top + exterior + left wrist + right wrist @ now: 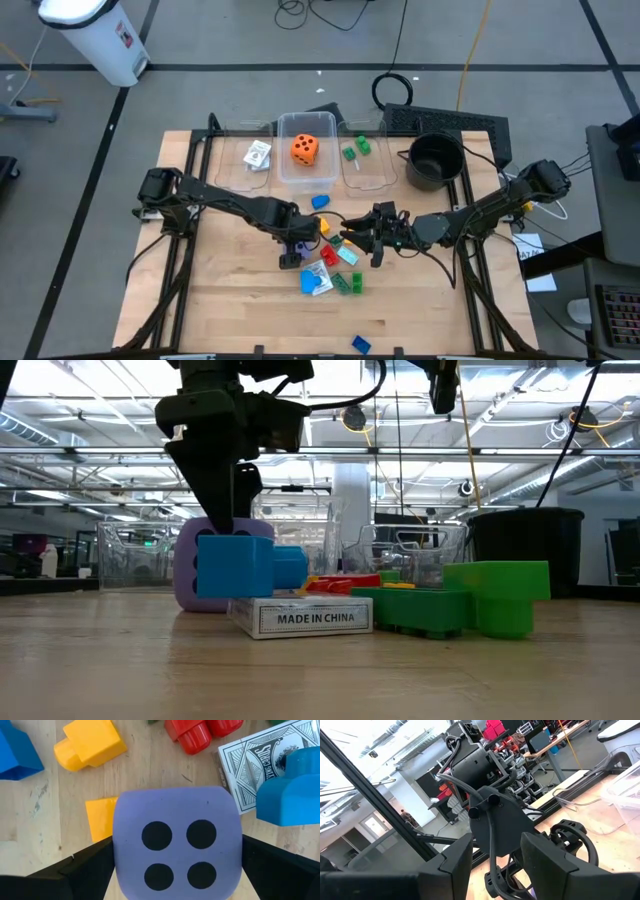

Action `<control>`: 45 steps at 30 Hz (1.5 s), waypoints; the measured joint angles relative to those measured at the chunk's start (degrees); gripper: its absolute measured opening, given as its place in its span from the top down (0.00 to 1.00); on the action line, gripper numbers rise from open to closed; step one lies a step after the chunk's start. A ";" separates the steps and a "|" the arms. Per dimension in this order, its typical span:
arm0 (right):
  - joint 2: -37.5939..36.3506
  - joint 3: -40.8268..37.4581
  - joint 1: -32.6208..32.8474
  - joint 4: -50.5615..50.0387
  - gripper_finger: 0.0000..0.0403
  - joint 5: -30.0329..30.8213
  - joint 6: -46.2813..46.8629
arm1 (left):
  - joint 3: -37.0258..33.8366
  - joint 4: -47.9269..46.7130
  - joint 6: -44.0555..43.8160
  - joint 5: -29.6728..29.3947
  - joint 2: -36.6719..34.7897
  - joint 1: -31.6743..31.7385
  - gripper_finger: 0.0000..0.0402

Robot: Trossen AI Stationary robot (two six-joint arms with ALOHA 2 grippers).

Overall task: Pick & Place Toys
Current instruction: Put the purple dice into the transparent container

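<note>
A purple foam die [177, 845], four dots up, rests on the table at the left edge of a toy pile. My left gripper [177, 870] points down over it, open, with one finger on each side of the die. Near it lie a yellow brick [90, 745], a red brick [200, 732], a card box [255, 760] and a blue brick [245, 565] resting on that box. My right gripper [352, 238] hangs level above the pile's right side, open, with nothing between its fingers [455, 865]. My left gripper comes from above with its fingers [95, 870] close against the die's two opposite sides [120, 860]. I cannot tell whether they touch. The die sits flat on the table.
Three clear bins stand at the far edge: cards [258, 155] in the left, an orange die [305, 149] in the middle, green bricks [356, 150] in the right. A black pot [435, 160] stands beside them. Green bricks [347, 283] and a lone blue brick [360, 344] lie nearer.
</note>
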 joint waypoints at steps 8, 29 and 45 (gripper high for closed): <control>0.00 0.00 0.00 -0.25 0.60 0.00 -0.14 | -0.02 0.20 -0.15 -0.69 0.01 0.02 0.01; 0.00 0.00 -0.04 -0.87 0.60 0.00 -0.18 | -0.26 -3.04 -1.99 -2.48 -3.59 0.58 0.18; 0.00 0.00 -2.72 -0.83 0.60 -0.20 -0.40 | -0.04 -8.95 -10.05 -5.42 -31.87 6.66 0.21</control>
